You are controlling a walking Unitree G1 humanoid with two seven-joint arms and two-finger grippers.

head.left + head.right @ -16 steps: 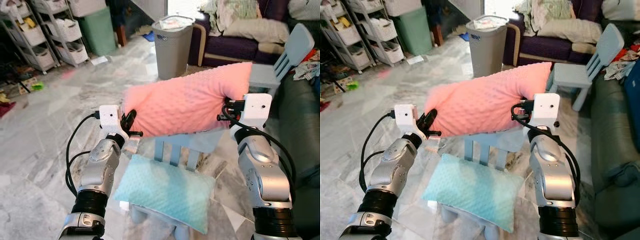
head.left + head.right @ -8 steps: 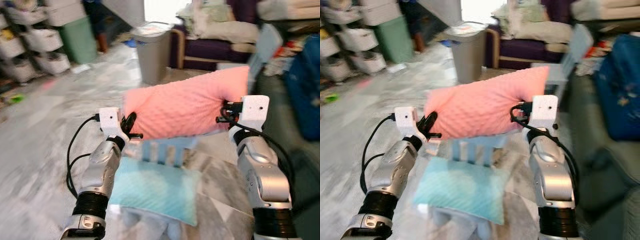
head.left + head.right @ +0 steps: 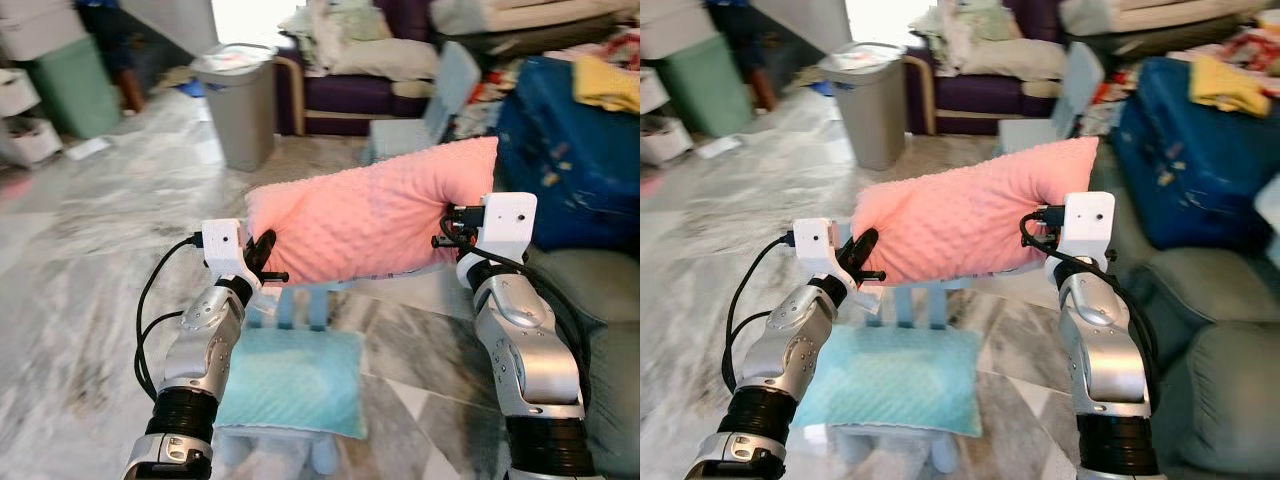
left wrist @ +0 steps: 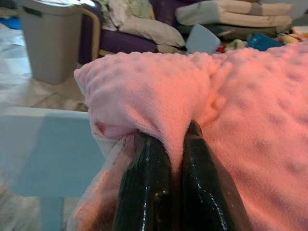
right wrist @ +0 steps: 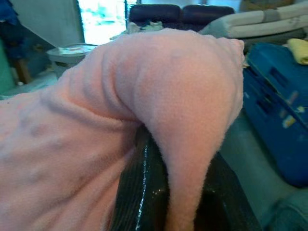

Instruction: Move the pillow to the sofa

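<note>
A pink dotted pillow (image 3: pixel 370 215) hangs in the air in front of me, held level between both arms. My left gripper (image 3: pixel 263 258) is shut on a fold at its left end; in the left wrist view the two black fingers (image 4: pixel 149 168) pinch the pink fabric (image 4: pixel 240 96). At the pillow's right end my right gripper (image 3: pixel 447 226) is shut on another fold, with fabric (image 5: pixel 168 106) draped between its fingers. A grey-green sofa (image 3: pixel 605 290) lies to the right, close to my right arm. A purple sofa (image 3: pixel 345 95) stands at the back.
Under the pink pillow a teal pillow (image 3: pixel 290 380) lies on a small light-blue chair (image 3: pixel 300 305). A big blue bag (image 3: pixel 570 150) sits on the right sofa. A grey bin (image 3: pixel 238 100) and a second blue chair (image 3: pixel 430 100) stand farther back on the marble floor.
The camera has swung to the right, so the room has slid left and the blue bag has come into fuller view. Both grippers still hold the pink pillow the same way.
</note>
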